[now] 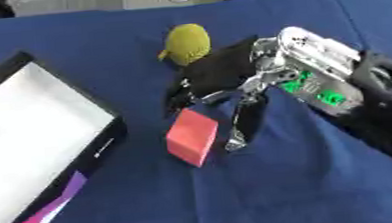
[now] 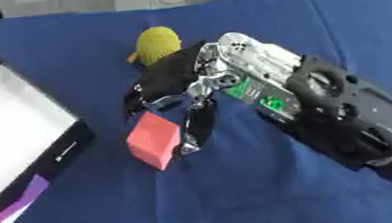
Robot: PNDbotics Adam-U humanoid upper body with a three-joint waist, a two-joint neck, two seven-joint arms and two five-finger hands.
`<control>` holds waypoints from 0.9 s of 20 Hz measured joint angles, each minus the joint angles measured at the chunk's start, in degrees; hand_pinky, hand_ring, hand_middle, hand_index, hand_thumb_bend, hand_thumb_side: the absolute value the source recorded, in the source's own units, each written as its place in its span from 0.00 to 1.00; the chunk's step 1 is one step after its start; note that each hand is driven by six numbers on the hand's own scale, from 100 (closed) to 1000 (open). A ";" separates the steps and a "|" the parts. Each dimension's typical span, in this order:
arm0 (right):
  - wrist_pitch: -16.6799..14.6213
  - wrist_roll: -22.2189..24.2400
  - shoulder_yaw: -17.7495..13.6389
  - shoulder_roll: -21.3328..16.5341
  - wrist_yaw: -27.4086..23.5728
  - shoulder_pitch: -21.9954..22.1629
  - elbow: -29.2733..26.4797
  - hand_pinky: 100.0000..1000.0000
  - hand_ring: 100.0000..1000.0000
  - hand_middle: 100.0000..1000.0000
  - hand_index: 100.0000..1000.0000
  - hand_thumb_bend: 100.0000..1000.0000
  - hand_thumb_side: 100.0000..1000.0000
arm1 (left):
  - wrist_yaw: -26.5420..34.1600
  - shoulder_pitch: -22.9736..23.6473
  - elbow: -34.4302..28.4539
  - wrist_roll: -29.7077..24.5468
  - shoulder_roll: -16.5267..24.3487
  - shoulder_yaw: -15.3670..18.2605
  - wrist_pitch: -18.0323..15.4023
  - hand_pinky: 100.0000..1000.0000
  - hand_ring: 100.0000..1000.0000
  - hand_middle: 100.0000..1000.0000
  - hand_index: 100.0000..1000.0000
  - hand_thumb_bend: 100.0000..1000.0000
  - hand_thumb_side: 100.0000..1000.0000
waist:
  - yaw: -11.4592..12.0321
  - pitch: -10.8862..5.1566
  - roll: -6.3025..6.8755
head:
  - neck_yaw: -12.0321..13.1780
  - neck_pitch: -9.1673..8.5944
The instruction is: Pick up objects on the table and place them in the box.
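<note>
Our right hand point(image 1: 232, 75) straddles the red block point(image 1: 192, 136), fingers point(image 1: 246, 124) spread, not clenched; stiff and light, we judge, best pinched across flat faces.

The right hand point(image 1: 223, 76) reaches over the blue table point(image 1: 267, 188), fingers and thumb spread around the red block point(image 1: 191, 136). A yellow ball point(image 1: 187, 43) sits just behind. The box point(image 1: 25, 132) lies at the table's left edge.
</note>
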 measured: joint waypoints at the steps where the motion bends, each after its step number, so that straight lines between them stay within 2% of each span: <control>1: -0.11 -0.11 0.00 0.16 0.11 0.01 0.27 0.95 0.92 0.91 0.93 0.34 0.32 | 0.00 -0.01 0.00 0.00 0.00 0.00 0.00 0.78 0.79 0.77 0.88 0.70 0.60 | 0.03 0.06 0.00 | 0.00 0.01; 11: -0.59 -0.59 0.17 0.88 0.50 0.74 2.41 0.94 0.91 0.90 0.93 0.30 0.33 | 0.10 -0.35 -0.02 -0.09 -0.03 0.00 -0.07 0.79 0.79 0.77 0.88 0.69 0.60 | 0.80 0.36 0.00 | -0.24 0.07; 18: -0.56 -0.56 0.53 1.37 0.05 1.04 2.71 0.93 0.89 0.85 0.90 0.29 0.33 | 0.12 -0.43 -0.04 -0.10 -0.05 0.00 -0.07 0.79 0.79 0.77 0.88 0.69 0.60 | 1.08 0.40 -0.26 | -0.46 0.10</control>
